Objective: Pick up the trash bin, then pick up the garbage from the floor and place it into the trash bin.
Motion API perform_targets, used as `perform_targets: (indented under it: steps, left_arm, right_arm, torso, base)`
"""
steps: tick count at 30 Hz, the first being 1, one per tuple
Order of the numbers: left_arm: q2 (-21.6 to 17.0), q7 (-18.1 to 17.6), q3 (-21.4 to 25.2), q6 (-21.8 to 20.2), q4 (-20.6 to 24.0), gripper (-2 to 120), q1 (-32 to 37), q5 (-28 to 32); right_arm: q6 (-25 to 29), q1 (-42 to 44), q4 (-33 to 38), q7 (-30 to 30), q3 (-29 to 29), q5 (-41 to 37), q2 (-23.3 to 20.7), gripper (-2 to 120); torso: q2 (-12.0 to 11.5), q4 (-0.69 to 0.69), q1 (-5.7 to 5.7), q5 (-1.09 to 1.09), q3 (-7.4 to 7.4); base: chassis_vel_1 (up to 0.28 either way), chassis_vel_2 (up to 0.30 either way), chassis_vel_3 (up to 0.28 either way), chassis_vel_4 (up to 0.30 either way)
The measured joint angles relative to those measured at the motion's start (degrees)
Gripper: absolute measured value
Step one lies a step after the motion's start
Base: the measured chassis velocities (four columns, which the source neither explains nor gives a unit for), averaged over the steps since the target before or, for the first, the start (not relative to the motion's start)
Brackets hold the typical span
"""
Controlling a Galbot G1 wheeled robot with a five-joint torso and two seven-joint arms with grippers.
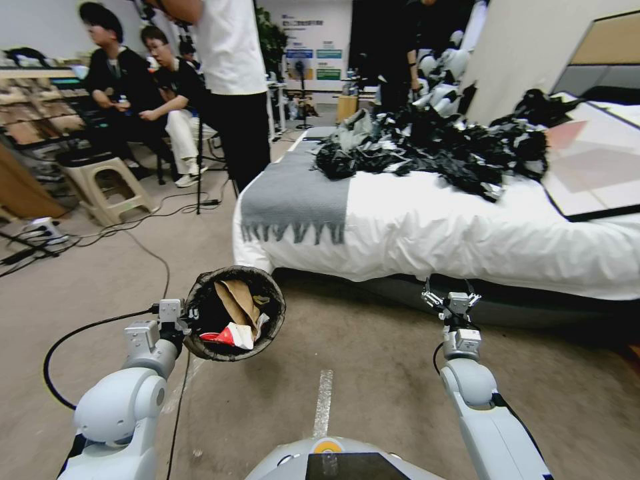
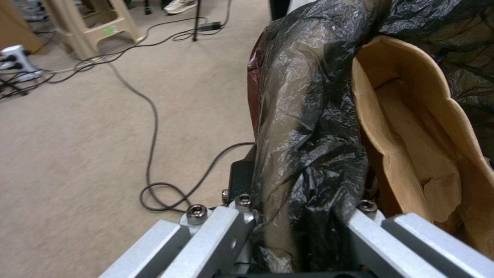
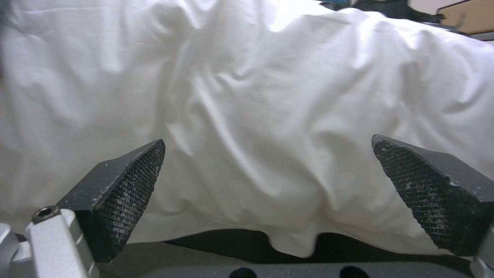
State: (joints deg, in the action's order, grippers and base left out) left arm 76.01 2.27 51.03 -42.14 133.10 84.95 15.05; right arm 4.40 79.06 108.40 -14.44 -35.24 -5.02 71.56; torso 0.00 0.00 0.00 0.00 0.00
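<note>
The left end effector (image 1: 181, 320) grips the rim of the round black-bag-lined trash bin (image 1: 235, 313), lifted at eight o'clock, holding brown paper and red-white wrappers. The right end effector (image 1: 452, 301) gapes wide, empty; no litter visible on the floor, so the task looks nearly finished.

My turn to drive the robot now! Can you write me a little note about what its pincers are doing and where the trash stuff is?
Left pincer: shut on the rim of the trash bin, holding it up off the floor, mouth tipped toward the robot.
Right pincer: open, holding nothing, raised in front of the white bed cover.
In the bin: a brown paper bag and a red-and-white wrapper.
Done: bin picked up, some garbage inside.
Left: I see no litter on the carpet in front of the robot, so look around for more pieces before stopping.
</note>
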Motion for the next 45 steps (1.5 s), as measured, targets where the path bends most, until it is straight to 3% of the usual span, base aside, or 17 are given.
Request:
perform_targets:
  steps: [45]
  left_arm:
    - [0.29, 0.31, -0.03, 0.00, -0.75, 0, -0.20, -0.48]
  right_arm:
    - [0.20, 0.14, -0.51, 0.01, 0.87, 0.64, 0.39, 100]
  torso:
    - [0.00, 0.00, 0.00, 0.00, 0.00]
  base:
    - [0.068, 0.068, 0.066, 0.071]
